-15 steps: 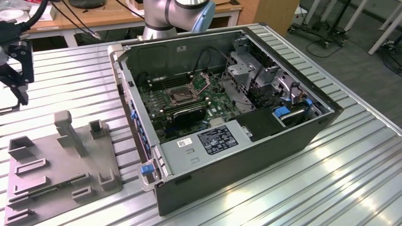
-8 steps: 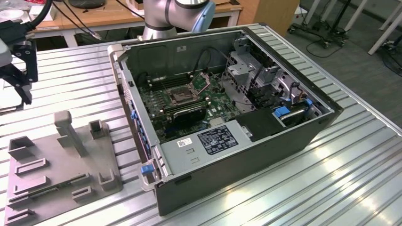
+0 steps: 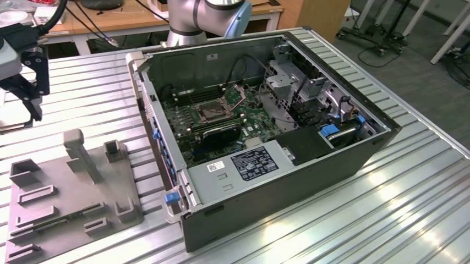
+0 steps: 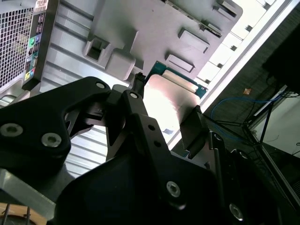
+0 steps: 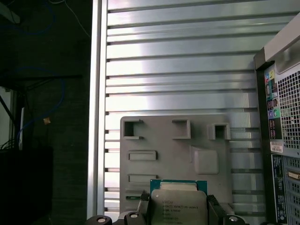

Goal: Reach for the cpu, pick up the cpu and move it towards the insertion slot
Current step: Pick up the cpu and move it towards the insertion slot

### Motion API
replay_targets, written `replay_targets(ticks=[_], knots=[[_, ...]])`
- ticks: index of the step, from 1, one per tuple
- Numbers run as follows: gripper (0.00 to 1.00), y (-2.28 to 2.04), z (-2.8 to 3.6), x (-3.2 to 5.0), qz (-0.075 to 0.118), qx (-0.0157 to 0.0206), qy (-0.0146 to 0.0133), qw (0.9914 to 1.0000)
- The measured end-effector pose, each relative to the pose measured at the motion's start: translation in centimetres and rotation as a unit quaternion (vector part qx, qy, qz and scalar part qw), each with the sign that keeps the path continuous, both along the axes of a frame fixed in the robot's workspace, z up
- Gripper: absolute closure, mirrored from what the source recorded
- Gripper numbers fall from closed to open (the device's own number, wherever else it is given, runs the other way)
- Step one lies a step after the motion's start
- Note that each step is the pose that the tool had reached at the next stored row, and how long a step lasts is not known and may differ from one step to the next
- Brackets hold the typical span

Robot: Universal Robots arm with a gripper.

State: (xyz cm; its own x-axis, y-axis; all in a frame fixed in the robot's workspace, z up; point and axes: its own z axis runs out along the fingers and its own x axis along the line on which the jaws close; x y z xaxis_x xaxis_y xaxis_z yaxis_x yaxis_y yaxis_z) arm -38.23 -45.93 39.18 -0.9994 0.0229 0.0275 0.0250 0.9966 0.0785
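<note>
– Cpu point(image 5: 178, 208) position, read from the largest item down?

– The slatted metal table point(image 3: 419, 187) carries everything. The open computer case point(image 3: 294, 176) lies on it at the centre of the exterior view. The grey tray point(image 3: 66, 192) lies on the table at the exterior view's near left, just beside the case. The insertion slot point(image 3: 209, 111), a silvery frame around a dark square, sits on the board inside the case.

– State of the claw?

– The gripper point(image 4: 165, 104) hangs at the exterior view's far left, well apart from the insertion slot. In both wrist views its two black fingers point(image 4: 192, 124) pinch the cpu by opposite edges, pale metal face showing. The chip is held clear of the table, with the tray seen beyond it.
</note>
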Motion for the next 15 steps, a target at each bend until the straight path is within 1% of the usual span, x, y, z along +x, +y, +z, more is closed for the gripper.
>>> replay_targets(ticks=[15], knots=[[0.46, 0.00, 0.00, 0.96, 0.000, 0.0000, 0.0001, 1.00000]])
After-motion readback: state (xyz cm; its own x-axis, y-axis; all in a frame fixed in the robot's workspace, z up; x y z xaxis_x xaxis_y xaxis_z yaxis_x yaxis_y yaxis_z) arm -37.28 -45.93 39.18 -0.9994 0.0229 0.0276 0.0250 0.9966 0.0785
